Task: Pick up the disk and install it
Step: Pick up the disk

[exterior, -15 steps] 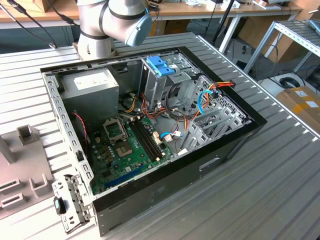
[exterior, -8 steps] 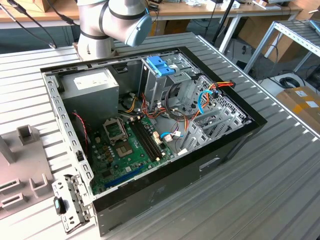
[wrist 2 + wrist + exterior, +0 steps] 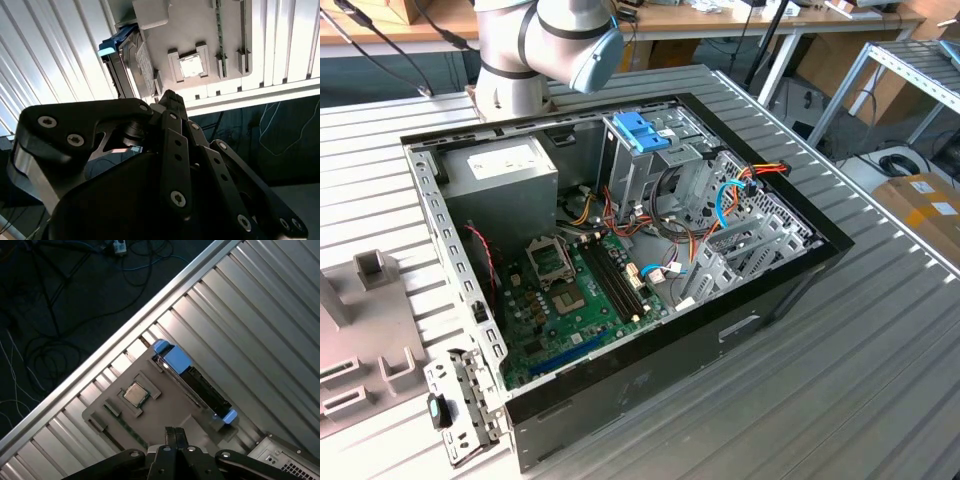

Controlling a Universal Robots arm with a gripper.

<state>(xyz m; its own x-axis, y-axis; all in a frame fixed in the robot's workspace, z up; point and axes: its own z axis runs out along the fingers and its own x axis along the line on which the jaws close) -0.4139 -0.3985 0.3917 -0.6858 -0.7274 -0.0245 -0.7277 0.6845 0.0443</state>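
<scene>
Black linkage bars of the gripper (image 3: 169, 95) fill the foreground in the second wrist view. Its fingers are drawn together at the tips and hold nothing; the first wrist view shows the gripper (image 3: 175, 432) in the same closed, empty state.

The disk (image 3: 195, 382) is beyond the fingertips and apart from them, with no contact. It stands on its long edge in a slot along one side of a grey holder plate (image 3: 165, 412), with a blue rail at each end of its dark body. The gripper hangs over the plate, nearer its middle than the disk's slot.

The first wrist view gives the plan layout: a square processor chip (image 3: 134, 394) seated in a recess of the plate beside the disk, the ribbed metal table (image 3: 260, 315) under the plate, a corner of the computer case (image 3: 287, 462) near the plate, and cables on the dark floor (image 3: 50, 315) past the table edge.

The second wrist view looks along the fingers and shows the disk (image 3: 125, 65) side-on, its flat face upright, next to the processor chip (image 3: 191, 65) on the holder plate (image 3: 200, 25).

The exterior view adds the open computer case (image 3: 650, 385) lying on the table (image 3: 840, 380), and inside it the power-supply box (image 3: 505, 170), the motherboard (image 3: 570, 300) and a metal drive cage (image 3: 645, 135) with a blue handle. The arm's base (image 3: 515, 60) stands behind the case.
</scene>
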